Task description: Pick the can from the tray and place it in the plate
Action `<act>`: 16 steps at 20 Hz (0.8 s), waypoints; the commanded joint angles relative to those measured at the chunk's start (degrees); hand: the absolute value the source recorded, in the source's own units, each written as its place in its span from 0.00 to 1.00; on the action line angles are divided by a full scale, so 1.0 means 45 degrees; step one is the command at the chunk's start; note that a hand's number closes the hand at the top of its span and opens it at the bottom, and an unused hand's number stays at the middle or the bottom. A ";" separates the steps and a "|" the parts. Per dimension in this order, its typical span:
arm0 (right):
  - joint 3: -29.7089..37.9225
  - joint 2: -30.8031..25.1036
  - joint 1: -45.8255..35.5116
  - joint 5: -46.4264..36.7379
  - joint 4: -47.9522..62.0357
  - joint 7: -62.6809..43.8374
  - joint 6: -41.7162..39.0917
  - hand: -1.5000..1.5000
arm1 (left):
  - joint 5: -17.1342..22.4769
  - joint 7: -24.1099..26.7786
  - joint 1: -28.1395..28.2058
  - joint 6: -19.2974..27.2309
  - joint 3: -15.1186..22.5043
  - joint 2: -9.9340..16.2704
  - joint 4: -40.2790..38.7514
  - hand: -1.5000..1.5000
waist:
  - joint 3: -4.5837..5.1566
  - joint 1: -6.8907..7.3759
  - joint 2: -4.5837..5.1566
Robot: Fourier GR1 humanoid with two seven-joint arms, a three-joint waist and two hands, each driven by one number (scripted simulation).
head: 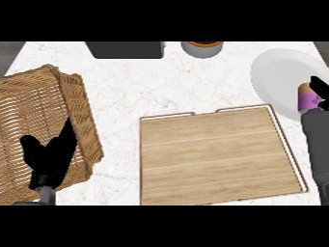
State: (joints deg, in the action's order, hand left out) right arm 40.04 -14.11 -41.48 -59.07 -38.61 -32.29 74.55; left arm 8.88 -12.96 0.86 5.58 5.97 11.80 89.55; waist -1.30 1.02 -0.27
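A purple can (pixel 308 98) with a tan top lies over the white plate (pixel 281 72) at the right edge of the counter. My right hand (pixel 328 99) is curled round the can and hides a small part of it. The wooden tray (pixel 217 154) lies flat in the middle of the counter with nothing on it. My left hand (pixel 49 154) rests open at the lower left, fingers up, in front of the wicker basket.
A large wicker basket (pixel 32 120) takes up the left side of the counter. At the back edge stand a dark grey box (pixel 126 49) and a round pot (pixel 202 47) with a brown rim.
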 commanded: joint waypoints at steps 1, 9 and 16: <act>-0.1359 0.0670 0.0932 0.2424 -0.1946 0.1076 -0.0041 0.00 | 0.0183 -0.0186 0.0443 -0.0123 0.0334 -0.0513 -0.0861 0.50 | 0.0217 -0.0276 0.0072; -0.4187 0.2695 0.3736 0.4973 -0.5191 0.2628 -0.0624 0.00 | -0.0288 -0.0251 0.0206 0.0316 0.0485 -0.1112 -0.1107 0.50 | 0.0263 -0.0434 0.0063; -0.5665 0.3113 0.5343 0.4996 -0.5524 0.2500 -0.0478 0.00 | -0.0557 0.0072 0.0470 0.0227 0.0369 -0.1210 -0.1091 0.50 | 0.0299 -0.0317 0.0048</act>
State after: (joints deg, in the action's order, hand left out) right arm 18.65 -1.61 -20.45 -36.43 -62.63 -20.24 70.98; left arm 6.98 -13.11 2.13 5.53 4.73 10.74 90.08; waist -1.20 -0.27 -0.93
